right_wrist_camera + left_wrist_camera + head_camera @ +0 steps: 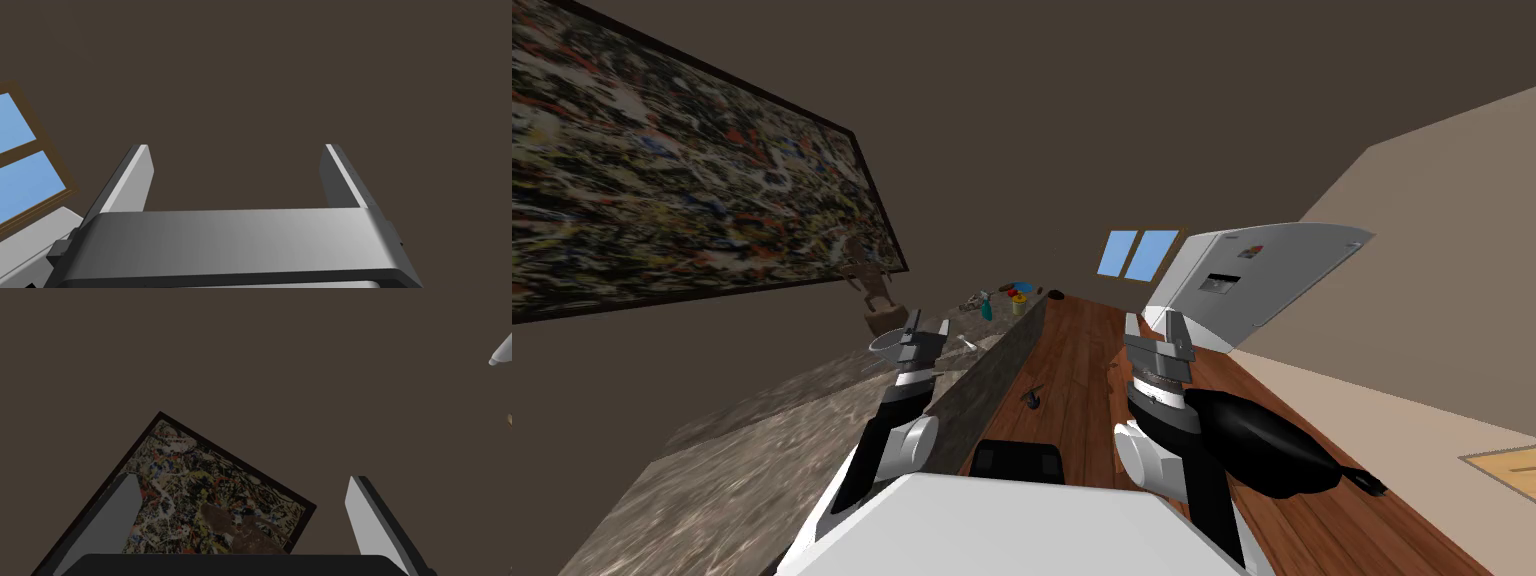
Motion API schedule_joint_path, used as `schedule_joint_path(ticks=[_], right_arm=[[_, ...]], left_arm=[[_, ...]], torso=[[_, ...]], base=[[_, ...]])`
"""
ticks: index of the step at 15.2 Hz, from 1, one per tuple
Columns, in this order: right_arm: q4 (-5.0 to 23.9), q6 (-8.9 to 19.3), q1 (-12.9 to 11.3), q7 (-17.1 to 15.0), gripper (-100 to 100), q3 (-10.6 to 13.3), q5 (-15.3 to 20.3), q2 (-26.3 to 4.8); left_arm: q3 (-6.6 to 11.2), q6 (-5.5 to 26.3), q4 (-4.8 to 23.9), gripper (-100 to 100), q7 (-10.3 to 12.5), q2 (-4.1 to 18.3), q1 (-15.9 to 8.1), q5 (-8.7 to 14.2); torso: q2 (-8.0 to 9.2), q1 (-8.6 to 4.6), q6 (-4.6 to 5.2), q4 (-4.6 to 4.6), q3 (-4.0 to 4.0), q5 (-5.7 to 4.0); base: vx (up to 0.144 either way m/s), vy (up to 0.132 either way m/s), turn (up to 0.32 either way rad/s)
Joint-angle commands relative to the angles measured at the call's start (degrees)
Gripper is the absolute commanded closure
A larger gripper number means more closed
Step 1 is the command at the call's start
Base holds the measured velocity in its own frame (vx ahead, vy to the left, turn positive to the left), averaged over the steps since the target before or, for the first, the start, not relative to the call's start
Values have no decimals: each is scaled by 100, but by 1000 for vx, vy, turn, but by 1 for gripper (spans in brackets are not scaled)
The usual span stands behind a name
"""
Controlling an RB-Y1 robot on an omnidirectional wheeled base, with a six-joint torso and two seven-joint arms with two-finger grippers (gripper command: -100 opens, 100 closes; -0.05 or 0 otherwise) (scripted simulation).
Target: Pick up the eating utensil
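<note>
Approach stage; nothing grasped. My left tool [927, 325] and right tool [1155, 326] stand spread and empty. A thin pale utensil [968, 344], type unclear, lies on the stone-patterned worktop [762, 430] well ahead of the left tool. Next: pitch that tool down over it, fingers astride.

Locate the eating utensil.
Head view: likely the small pale sliver on the stone counter, on my left, beyond the left pincer, near the white bowl.

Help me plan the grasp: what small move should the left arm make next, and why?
Probably tilt the open left gripper down toward the small pale utensil lying farther ahead on the mottled grey counter. At present it points up at the framed splatter painting.
</note>
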Motion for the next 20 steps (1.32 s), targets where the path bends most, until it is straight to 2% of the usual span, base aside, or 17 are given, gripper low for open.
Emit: schedule_joint_path(ticks=[1, 2, 3, 4, 5, 6, 7, 8, 12, 13, 14, 15, 16, 17, 18, 19, 20], right_arm=[[0, 0, 0, 0, 0, 0, 0, 0], [0, 0, 0, 0, 0, 0, 0, 0], [0, 0, 0, 0, 0, 0, 0, 0], [0, 0, 0, 0, 0, 0, 0, 0], [0, 0, 0, 0, 0, 0, 0, 0], [0, 0, 0, 0, 0, 0, 0, 0], [0, 0, 0, 0, 0, 0, 0, 0], [0, 0, 0, 0, 0, 0, 0, 0], [0, 0, 0, 0, 0, 0, 0, 0], [0, 0, 0, 0, 0, 0, 0, 0], [0, 0, 0, 0, 0, 0, 0, 0], [0, 0, 0, 0, 0, 0, 0, 0], [0, 0, 1, 0, 0, 0, 0, 0], [0, 0, 0, 0, 0, 0, 0, 0], [0, 0, 1, 0, 0, 0, 0, 0], [0, 0, 0, 0, 0, 0, 0, 0], [0, 0, 1, 0, 0, 0, 0, 0]], left_arm=[[20, 43, -1, -100, -6, 267, 52, 25], [20, 43, -1, -100, -6, 267, 52, 25], [41, 86, -3, -100, -13, 460, 105, 49], [41, 86, -3, -100, -13, 460, 105, 49], [69, 143, -4, -100, -21, 661, 174, 82], [69, 143, -4, -100, -21, 661, 174, 82], [102, 214, -6, -100, -32, 861, 259, 123], [102, 214, -6, -100, -32, 861, 259, 123], [233, 497, -12, -100, -74, 1433, 603, 288], [233, 497, -12, -100, -74, 1453, 603, 288], [285, 614, -15, -100, -91, 1644, 744, 357], [285, 614, -15, -100, -91, 1647, 744, 357], [341, 740, -18, -100, -109, 1837, 897, 432], [341, 740, -18, -100, -109, 1837, 897, 432], [400, 875, -22, -100, -129, 2026, 1061, 513], [400, 875, -22, -100, -129, 2026, 1061, 513], [461, 1018, -27, -100, -149, 2213, 1235, 599]], torso=[[0, 0, 0, 0, 0, 0], [-1, 1, 0, 0, 0, 0], [-3, 1, 0, -1, -1, 0], [-5, 1, 0, -1, -3, 0], [-6, 1, 0, -1, -3, 0], [-8, 1, 0, -2, -4, 0], [-9, 1, 0, -2, -5, 0], [-11, 0, 0, -2, -6, 0], [-21, 0, 0, -5, -12, 0], [-21, -2, 0, -5, -12, 0], [-20, -3, 0, -5, -12, -1], [-21, -3, 0, -5, -12, -1], [-22, -2, 0, -5, -13, -1], [-23, -4, 1, -5, -13, -1], [-23, -4, 0, -5, -13, -1], [-26, -2, 1, -6, -15, -1], [-27, -2, 1, -6, -16, -1]], base=[[7, -3, -26], [12, -2, -28], [19, -4, -37], [20, -4, -29], [25, -5, -38], [26, -3, -30], [31, -9, -51], [33, -10, -47], [53, -9, -79], [46, -14, -55], [52, -13, -82], [56, -10, -68], [61, -15, -91], [55, -13, -74], [68, -8, -107], [67, -9, -88], [70, -8, -99]])
